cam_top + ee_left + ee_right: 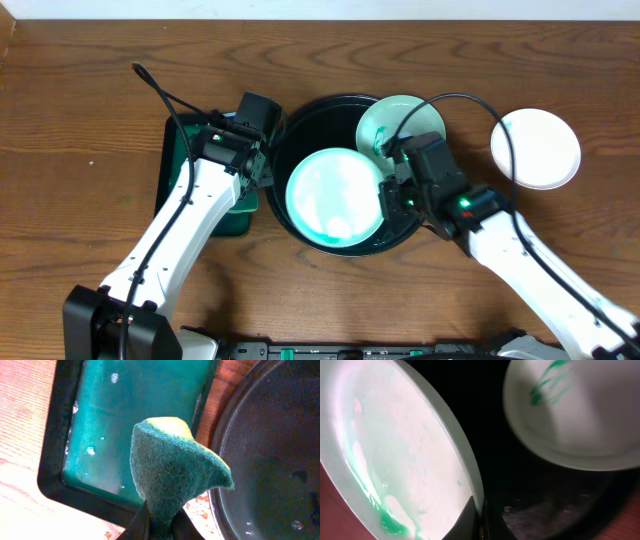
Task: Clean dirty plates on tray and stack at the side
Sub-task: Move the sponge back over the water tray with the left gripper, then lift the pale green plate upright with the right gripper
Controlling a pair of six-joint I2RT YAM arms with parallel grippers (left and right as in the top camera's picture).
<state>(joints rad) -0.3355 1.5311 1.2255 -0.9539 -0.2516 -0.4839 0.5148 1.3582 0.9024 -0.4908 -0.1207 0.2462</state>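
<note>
The round black tray point(310, 125) sits mid-table. My right gripper point(480, 520) is shut on the rim of a pale-mint plate point(395, 450) that is wet with green smears and tilted over the tray. In the overhead view this plate point(335, 195) fills the tray's front, with the right gripper point(385, 190) at its right edge. A second plate point(395, 125) with a green smear rests at the tray's back right. A clean white plate point(535, 150) lies on the table to the right. My left gripper point(161, 527) is shut on a green sponge point(175, 465) between the two trays.
A rectangular dark green tray point(185, 170) with wet soapy film lies left of the black tray, under my left arm. Bare wood table surrounds everything. The left arm's cable arcs over the back left.
</note>
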